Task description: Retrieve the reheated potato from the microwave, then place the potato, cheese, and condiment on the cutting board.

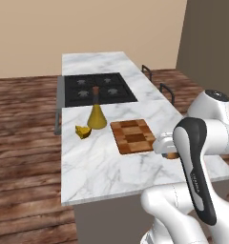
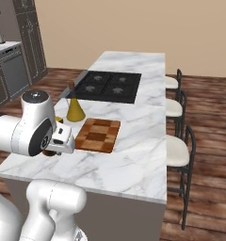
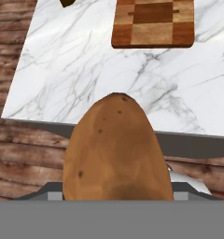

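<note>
End effector [image 3: 117, 193]: clamped on oval, speckled russet potato [image 3: 116, 151]. Worktop [image 1: 107, 162]: veined white marble. Cutting board [image 1: 132, 136]: checkered wood. Condiment [image 1: 96, 116]: mustard-yellow cone. Cheese [image 1: 83, 132]: yellow wedge.

Potato [image 3: 117, 151]: large tan-brown lump with dark specks, lowest and nearest in the hand view, seated at the gripper with its narrower end pointing away. Marble counter [image 3: 86, 70]: white with grey veins, beyond the potato. Cutting board [image 3: 153, 23]: checkered light and dark wood, lying flat on the counter, well apart from the potato. Wooden floor [image 3: 20, 140]: dark planks beside and below the counter edge.
</note>
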